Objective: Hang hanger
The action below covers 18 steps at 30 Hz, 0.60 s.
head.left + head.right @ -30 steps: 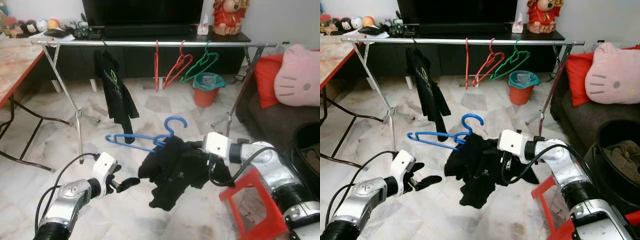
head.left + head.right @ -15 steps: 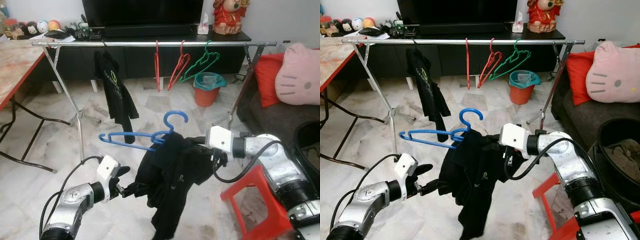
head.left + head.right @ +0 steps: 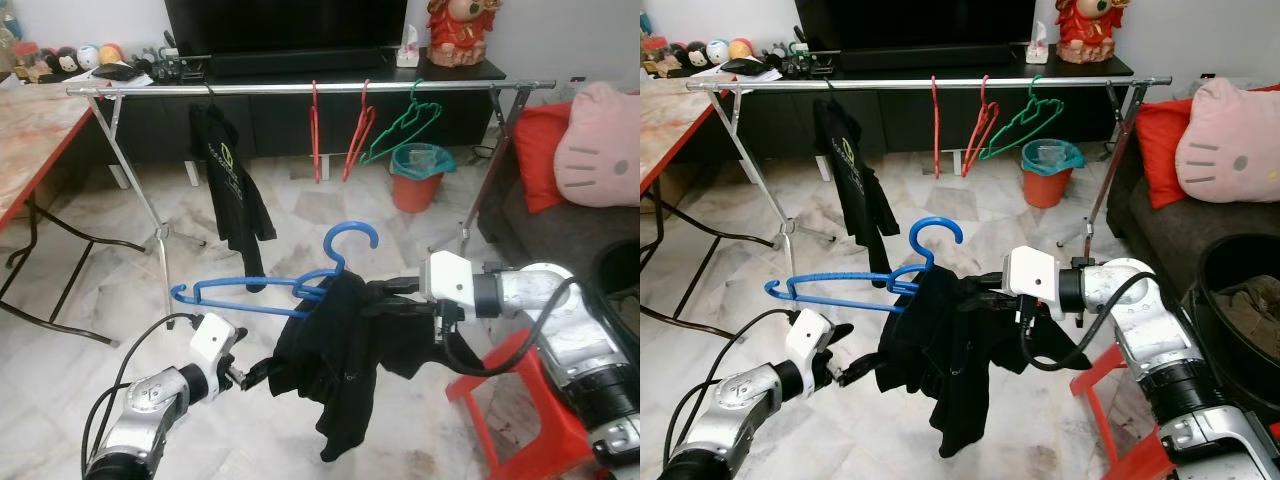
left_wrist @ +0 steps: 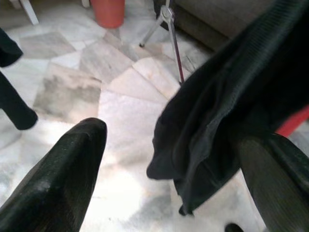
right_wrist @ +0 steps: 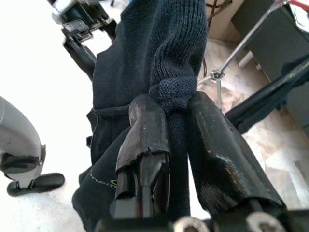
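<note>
The right pincer (image 5: pixel 164 145) is clamped on the collar of the black garment (image 3: pixel 345 350), holding it up off the floor so the blue hanger (image 3: pixel 275 290) threaded into it rides level. The left pincer (image 3: pixel 258 372), fingers apart, sits at the garment's left edge, likely steadying it (the rail (image 3: pixel 300 88) is well apart).

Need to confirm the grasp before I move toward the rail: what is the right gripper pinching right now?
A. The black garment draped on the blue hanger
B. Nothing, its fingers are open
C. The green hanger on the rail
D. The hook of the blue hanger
A: in the right wrist view the right gripper has its two fingers closed on a bunched fold of the black garment, which hangs from the blue hanger.
</note>
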### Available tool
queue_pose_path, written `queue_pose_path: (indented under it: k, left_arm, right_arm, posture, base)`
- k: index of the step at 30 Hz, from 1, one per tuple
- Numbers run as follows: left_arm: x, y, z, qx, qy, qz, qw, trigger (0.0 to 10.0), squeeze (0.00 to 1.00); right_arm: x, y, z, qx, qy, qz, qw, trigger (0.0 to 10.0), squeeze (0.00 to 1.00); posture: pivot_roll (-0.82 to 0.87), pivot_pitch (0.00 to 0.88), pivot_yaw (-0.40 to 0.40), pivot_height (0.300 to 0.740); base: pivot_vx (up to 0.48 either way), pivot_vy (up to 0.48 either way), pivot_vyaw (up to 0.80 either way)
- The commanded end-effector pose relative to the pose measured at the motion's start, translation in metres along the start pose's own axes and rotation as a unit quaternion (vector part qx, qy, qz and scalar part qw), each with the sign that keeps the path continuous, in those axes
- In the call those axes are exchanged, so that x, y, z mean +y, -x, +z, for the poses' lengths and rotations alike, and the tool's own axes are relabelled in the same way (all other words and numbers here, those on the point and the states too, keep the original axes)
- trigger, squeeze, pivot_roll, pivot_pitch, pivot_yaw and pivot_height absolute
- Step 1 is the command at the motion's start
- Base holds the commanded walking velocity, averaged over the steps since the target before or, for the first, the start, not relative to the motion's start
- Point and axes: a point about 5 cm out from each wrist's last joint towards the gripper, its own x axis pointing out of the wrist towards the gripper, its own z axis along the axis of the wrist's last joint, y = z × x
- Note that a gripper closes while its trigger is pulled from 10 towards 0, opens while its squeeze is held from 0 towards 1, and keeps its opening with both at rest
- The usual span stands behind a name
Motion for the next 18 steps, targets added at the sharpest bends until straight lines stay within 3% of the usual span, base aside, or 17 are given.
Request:
queue_pose_path:
  k: [1, 8, 14, 15, 16, 17, 18]
  left_arm:
    - [0.000, -0.001, -0.002, -0.001, 0.001, -0.002, 1.000, 10.0, 0.00]
    - [-0.015, -0.003, -0.017, 0.018, 0.023, -0.050, 0.998, 10.0, 0.00]
    - [-0.018, -0.003, -0.020, 0.021, 0.028, -0.062, 0.997, 10.0, 0.00]
    - [-0.019, -0.003, -0.021, 0.025, 0.029, -0.063, 0.997, 3.0, 0.00]
    - [-0.019, -0.003, -0.022, 0.028, 0.030, -0.064, 0.997, 3.0, 0.00]
    - [-0.020, -0.002, -0.023, 0.029, 0.032, -0.066, 0.997, 0.0, 0.00]
    - [-0.020, -0.002, -0.024, 0.029, 0.034, -0.068, 0.997, 0.0, 0.00]
  right_arm:
    - [-0.003, 0.005, 0.010, -0.019, 0.014, -0.005, 1.000, 0.0, 0.00]
    - [-0.005, 0.010, 0.015, -0.020, 0.013, 0.005, 1.000, 0.0, 0.00]
    - [-0.008, 0.010, 0.017, -0.019, 0.014, 0.002, 1.000, 0.0, 0.00]
    - [-0.008, 0.010, 0.016, -0.020, 0.013, 0.001, 1.000, 0.0, 0.00]
    - [-0.009, 0.010, 0.016, -0.021, 0.012, 0.001, 1.000, 0.0, 0.00]
    - [-0.009, 0.010, 0.016, -0.020, 0.010, -0.001, 1.000, 0.0, 0.00]
    - [-0.010, 0.011, 0.015, -0.019, 0.009, -0.002, 1.000, 0.0, 0.00]
  posture:
    - [-0.05, 0.000, 0.060, 0.740]
    - [-0.07, 0.000, 0.054, 0.740]
    - [-0.07, 0.000, 0.052, 0.740]
    - [-0.07, 0.000, 0.052, 0.740]
    - [-0.07, 0.000, 0.052, 0.740]
    - [-0.07, 0.000, 0.052, 0.740]
    - [-0.07, 0.000, 0.053, 0.740]
  base:
    - [0.000, 0.000, 0.00]
    - [0.000, 0.000, 0.00]
    - [0.000, 0.000, 0.00]
    - [0.000, 0.000, 0.00]
    - [0.000, 0.000, 0.00]
    - [0.000, 0.000, 0.00]
    - [0.000, 0.000, 0.00]
